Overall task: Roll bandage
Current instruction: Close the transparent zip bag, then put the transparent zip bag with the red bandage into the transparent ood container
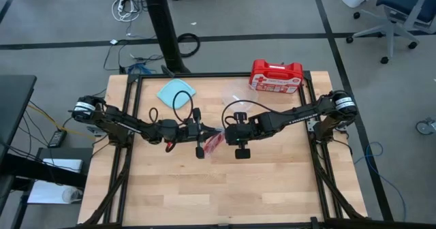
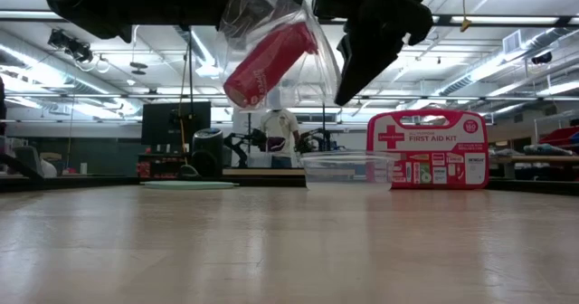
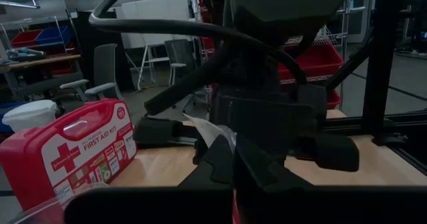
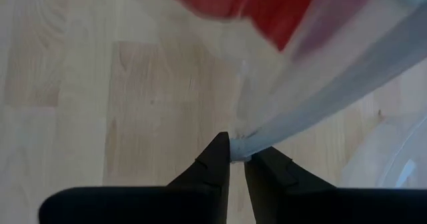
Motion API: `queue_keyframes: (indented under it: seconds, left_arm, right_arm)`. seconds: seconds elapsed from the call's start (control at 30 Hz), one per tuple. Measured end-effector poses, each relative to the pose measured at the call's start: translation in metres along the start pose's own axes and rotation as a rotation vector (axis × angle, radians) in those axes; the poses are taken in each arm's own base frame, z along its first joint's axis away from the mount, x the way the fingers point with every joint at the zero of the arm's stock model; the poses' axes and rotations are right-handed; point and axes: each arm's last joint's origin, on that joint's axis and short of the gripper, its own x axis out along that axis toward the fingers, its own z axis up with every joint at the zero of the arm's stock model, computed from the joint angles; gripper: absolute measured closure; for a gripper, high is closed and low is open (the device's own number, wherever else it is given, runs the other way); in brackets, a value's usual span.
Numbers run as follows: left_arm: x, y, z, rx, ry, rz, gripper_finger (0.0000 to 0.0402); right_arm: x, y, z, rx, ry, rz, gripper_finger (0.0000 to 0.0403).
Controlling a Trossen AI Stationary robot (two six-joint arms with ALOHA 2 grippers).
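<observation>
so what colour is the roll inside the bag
Bright red; the roll shows best in the low view, inside the clear bag.

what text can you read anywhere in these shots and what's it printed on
"FIRST AID KIT": on the front of the red first-aid case, beside a red cross; it reads the same in the left wrist view.
Small brand line above it: too blurred to read.
Small print and pictures along the case's lower front: too small to read.
The bandage in the clear bag: no readable text.

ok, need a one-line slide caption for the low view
Both grippers hold a clear plastic bag containing the red rolled fabric bandage above the wooden table, red first-aid case behind.
</observation>
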Motion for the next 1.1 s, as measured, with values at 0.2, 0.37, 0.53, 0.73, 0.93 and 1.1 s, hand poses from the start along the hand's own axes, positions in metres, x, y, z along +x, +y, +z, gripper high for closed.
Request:
queue_keyframes:
  seconds: [0.2,0.37,0.53,0.73,0.93,1.1]
  left_arm:
    - [0.0,0.0,0.002,-0.005,-0.013,0.002,0.0401]
    - [0.0,0.0,0.002,-0.004,-0.009,0.002,0.0401]
    - [0.0,0.0,0.002,-0.004,-0.008,0.001,0.0401]
    - [0.0,0.0,0.001,-0.004,-0.006,0.001,0.0401]
    - [0.0,0.0,0.0,-0.004,-0.003,0.001,0.0401]
    - [0.0,0.0,-0.001,-0.002,0.008,0.0,0.0401]
  right_arm:
    - [-0.016,-0.004,-0.003,-0.001,0.004,0.004,0.0331]
    - [-0.034,-0.01,-0.009,0.021,0.021,-0.027,0.028]
    - [-0.055,-0.016,-0.013,0.057,-0.008,-0.031,0.0237]
    - [-0.079,-0.019,-0.008,0.084,-0.149,-0.003,0.0222]
    - [-0.072,-0.015,0.0,0.044,-0.198,0.065,0.0228]
    - [-0.074,-0.017,0.004,0.027,-0.243,0.04,0.0247]
